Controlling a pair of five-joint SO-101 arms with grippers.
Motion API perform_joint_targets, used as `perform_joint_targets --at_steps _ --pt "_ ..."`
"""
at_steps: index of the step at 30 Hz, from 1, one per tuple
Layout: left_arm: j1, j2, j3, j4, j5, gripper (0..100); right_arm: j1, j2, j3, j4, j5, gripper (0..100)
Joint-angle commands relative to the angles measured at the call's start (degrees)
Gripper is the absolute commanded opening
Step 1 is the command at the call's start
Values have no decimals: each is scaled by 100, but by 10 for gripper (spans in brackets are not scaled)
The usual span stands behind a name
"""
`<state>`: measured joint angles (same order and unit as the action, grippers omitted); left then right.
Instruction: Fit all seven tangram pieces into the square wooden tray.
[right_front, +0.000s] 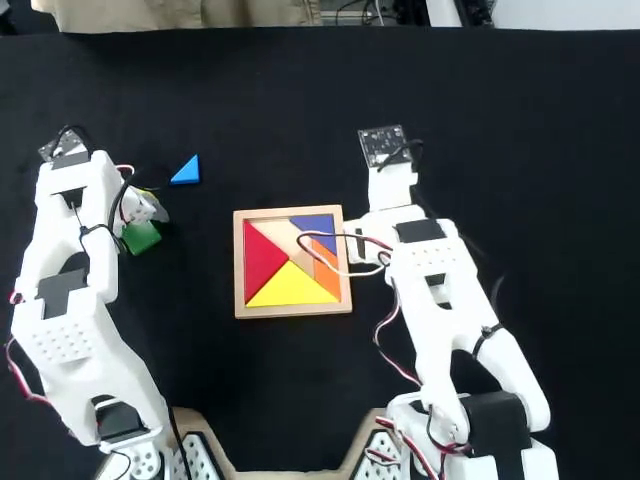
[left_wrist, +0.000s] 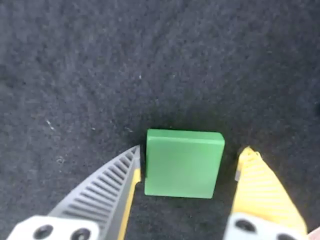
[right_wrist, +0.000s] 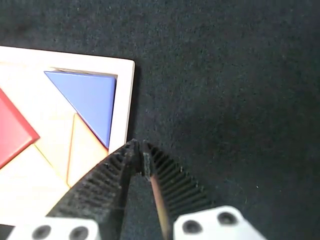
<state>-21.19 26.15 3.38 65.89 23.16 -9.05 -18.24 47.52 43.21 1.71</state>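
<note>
Tangram pieces (right_front: 262, 255) partly fill the wooden tray (right_front: 240, 265). The green square (left_wrist: 184, 163) lies well apart from it, between the jaws of the left gripper (left_wrist: 192, 151), which are spread wide and grip nothing yet. Grasping looks to be the step in hand: close squarely, then lift. The right gripper (right_wrist: 139, 145) sits pinched closed and empty at the tray's rim.

This looks like a robotics lab or a maker's test bench, not a home room. A black cloth (right_front: 520, 120) covers the whole table. 2 white printed arms, the left arm (right_front: 65, 310) and the right arm (right_front: 440, 290), stand at its near edge with bare wires (right_front: 380, 340) looping along their joints. A square wooden tray (right_front: 239, 262) of coloured pieces lies between them. Dark cables (right_front: 375, 12) trail beyond the far edge.
</note>
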Motion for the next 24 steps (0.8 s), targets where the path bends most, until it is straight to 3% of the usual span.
perform_joint_targets --at_steps 1,6,13,19,24 --pt "-119 0 -233 -62 -264 276 53 -233 -31 -88 44 12" --pt "-136 0 -224 -18 -299 176 53 -233 101 -273 53 12" --pt "-31 -62 -409 536 -290 174 53 -233 180 -440 44 12" --pt "1182 -1327 -954 2127 -264 173 79 -233 163 -457 18 12" --pt "2448 -2734 -954 2338 -246 173 193 -242 154 -448 18 12"
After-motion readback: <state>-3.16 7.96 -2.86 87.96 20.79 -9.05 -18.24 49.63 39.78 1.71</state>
